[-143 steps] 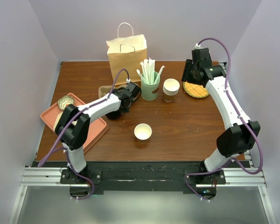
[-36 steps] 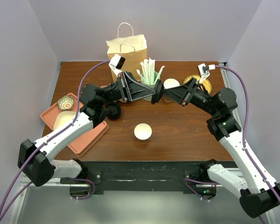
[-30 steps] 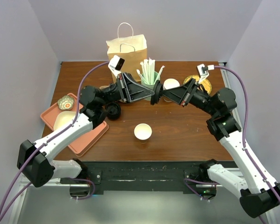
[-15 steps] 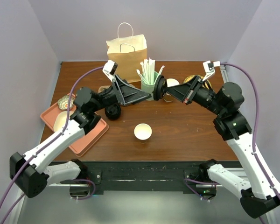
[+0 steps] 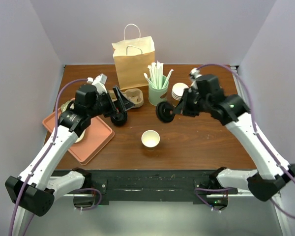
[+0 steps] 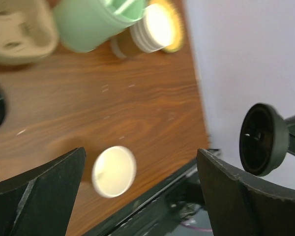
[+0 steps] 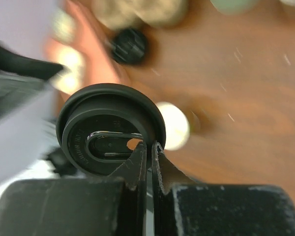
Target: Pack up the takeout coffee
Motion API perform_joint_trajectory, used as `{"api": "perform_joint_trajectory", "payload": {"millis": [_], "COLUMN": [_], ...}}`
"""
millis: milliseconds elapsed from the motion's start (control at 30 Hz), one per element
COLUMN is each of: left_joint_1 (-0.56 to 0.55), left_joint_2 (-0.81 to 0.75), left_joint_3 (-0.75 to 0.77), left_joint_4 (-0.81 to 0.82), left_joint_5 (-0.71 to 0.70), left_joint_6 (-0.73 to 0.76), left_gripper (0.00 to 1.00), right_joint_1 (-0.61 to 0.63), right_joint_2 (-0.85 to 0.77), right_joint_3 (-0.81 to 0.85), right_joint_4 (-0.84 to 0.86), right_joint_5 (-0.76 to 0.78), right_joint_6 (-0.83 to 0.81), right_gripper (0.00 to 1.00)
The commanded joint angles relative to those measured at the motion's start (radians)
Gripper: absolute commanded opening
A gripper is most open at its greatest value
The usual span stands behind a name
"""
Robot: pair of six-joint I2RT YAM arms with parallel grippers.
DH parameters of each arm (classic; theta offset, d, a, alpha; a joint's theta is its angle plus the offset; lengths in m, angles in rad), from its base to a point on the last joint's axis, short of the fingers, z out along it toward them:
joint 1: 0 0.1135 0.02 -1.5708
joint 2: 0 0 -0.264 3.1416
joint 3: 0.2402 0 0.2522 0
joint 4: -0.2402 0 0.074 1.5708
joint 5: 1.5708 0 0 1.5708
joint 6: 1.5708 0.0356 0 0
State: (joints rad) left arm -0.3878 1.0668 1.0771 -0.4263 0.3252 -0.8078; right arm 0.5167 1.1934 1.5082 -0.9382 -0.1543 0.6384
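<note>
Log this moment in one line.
left pincer: open | right pincer: shut on black lid | paper cup: unlidded | paper bag: upright

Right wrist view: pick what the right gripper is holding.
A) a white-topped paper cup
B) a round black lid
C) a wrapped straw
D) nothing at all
B: the right gripper has its two fingers closed together on the rim of the black lid, which it holds up off the table.
</note>
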Motion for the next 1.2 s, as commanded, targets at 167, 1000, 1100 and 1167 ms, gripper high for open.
{"api": "perform_joint_trajectory", "payload": {"millis": [167, 1000, 1100, 1167], "left_joint_1": [0.020, 0.020, 0.020, 0.020], "left_joint_2": [-0.112, -0.218, -0.226, -0.226], "left_joint_3": [-0.081, -0.175, -0.180, -0.184], "left_joint_4": [-0.278, -0.287, -0.284, -0.282], "left_joint_5": [-0.201, -0.120, -0.120, -0.114], "left_joint_6": [0.118, 0.091, 0.093, 0.093], "left_gripper": [0.93, 0.86, 0.86, 0.86], "right_joint_1": [0.338, 0.440, 0.440, 0.440], "right_joint_2": [0.169, 0.488, 0.498, 0.508], "right_joint_3": [-0.020, -0.002, -0.008, -0.006], "right_joint_4": [-0.212, -0.059, -0.054, -0.060], "right_joint_5": [0.335, 0.469, 0.475, 0.478], "right_joint_6": [0.047, 0.021, 0.015, 0.015], "right_gripper": [0.00, 0.00, 0.00, 0.00]}}
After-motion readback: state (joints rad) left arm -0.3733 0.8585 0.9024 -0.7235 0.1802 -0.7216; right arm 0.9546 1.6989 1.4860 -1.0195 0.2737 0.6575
